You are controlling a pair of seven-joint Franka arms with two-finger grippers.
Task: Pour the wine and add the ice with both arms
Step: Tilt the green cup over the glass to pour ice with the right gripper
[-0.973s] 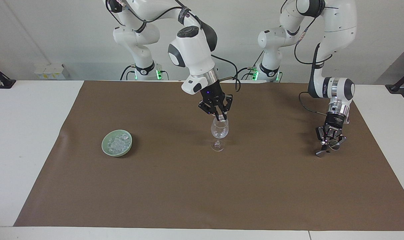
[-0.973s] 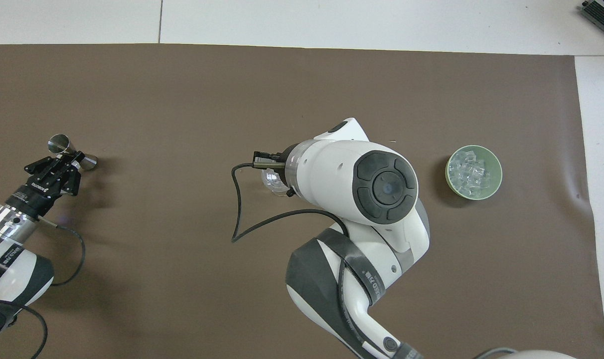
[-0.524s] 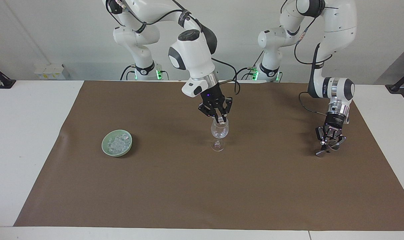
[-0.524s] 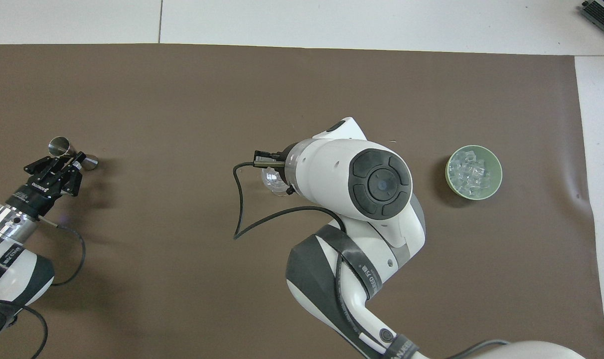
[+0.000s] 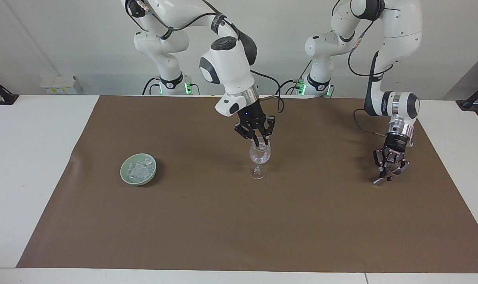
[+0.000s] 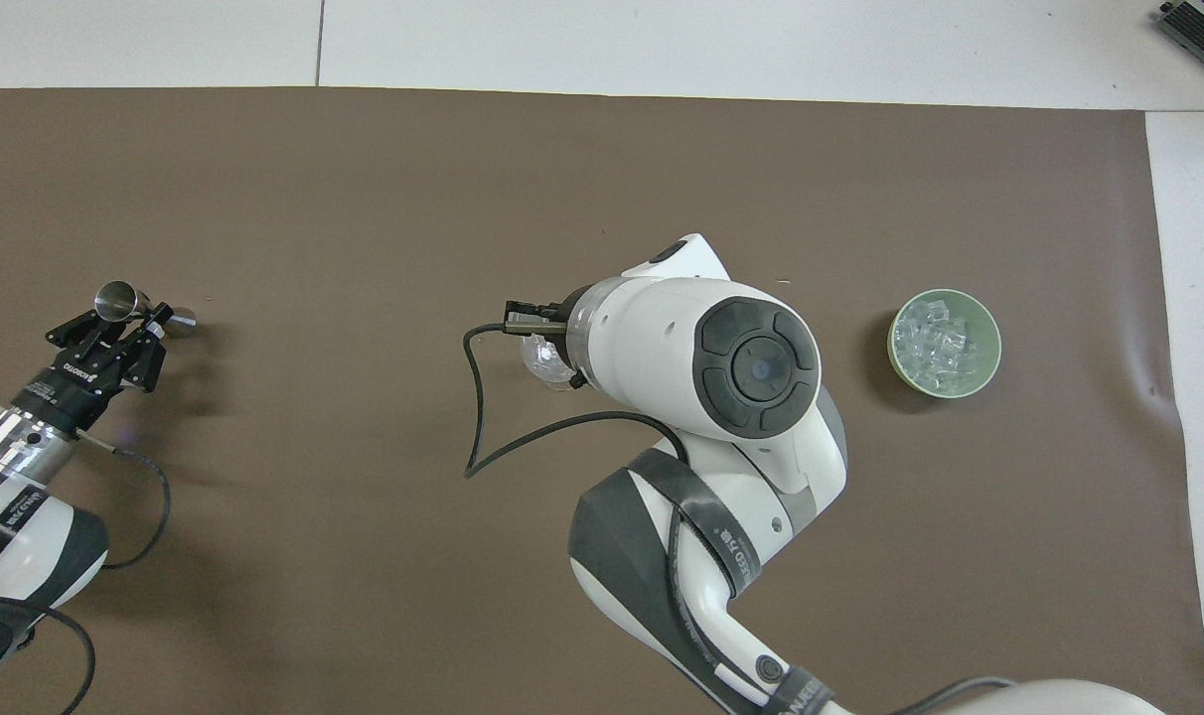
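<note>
Ice sits in its green bowl, well apart from the right gripper, whose fingers are partly open.

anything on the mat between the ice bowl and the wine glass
Nothing visible does. Between the green bowl of ice and the wine glass lies only bare brown mat; the right gripper hangs over the glass.

Facing view: high, across table, toward robots. Overhead view: steeply down, closer. Both share brown mat.
</note>
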